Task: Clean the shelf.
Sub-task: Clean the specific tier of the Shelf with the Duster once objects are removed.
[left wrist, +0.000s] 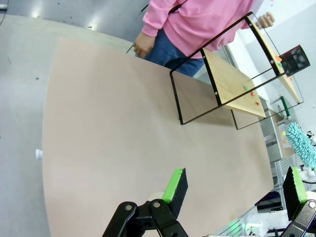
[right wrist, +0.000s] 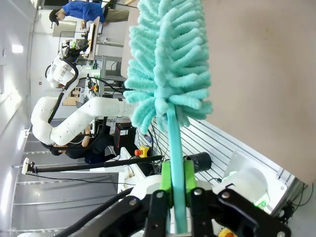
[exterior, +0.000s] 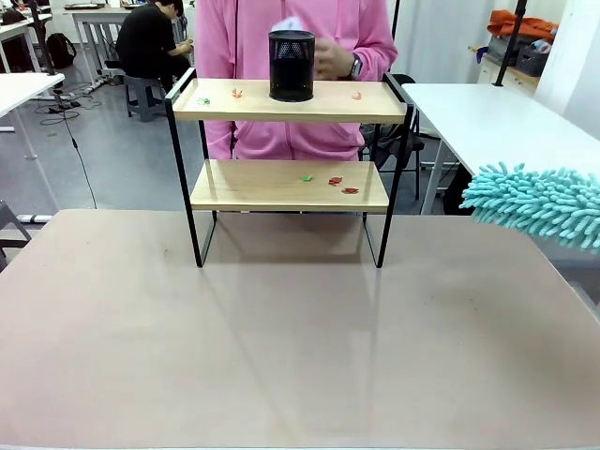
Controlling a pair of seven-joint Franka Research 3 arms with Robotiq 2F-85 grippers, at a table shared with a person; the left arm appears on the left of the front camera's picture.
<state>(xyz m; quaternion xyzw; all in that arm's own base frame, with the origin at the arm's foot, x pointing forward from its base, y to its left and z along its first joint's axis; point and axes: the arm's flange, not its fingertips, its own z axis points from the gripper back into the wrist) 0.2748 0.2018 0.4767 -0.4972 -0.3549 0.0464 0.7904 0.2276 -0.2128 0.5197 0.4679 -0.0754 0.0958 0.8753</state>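
The small two-tier shelf with light wooden boards and a thin black metal frame [exterior: 244,192] stands upright at the far middle of the beige worktop [exterior: 281,356]. On its top board stands a black mesh cup [exterior: 292,66], with small coloured scraps [exterior: 202,99] lying on both sides of it. More scraps, green and red [exterior: 336,180], lie on the lower board.

Behind the shelf stands a person in a pink hooded sweater [exterior: 234,37], with one hand [exterior: 333,58] near the cup.

The right end effector [right wrist: 177,180] is clamped on the thin turquoise handle of a fluffy turquoise duster [right wrist: 168,64]. The duster head is in the air to the right of the shelf, apart from it.

The left end effector [left wrist: 234,190] hangs above the near part of the worktop. Its green-padded fingers [left wrist: 175,185] stand wide apart, with nothing between them.
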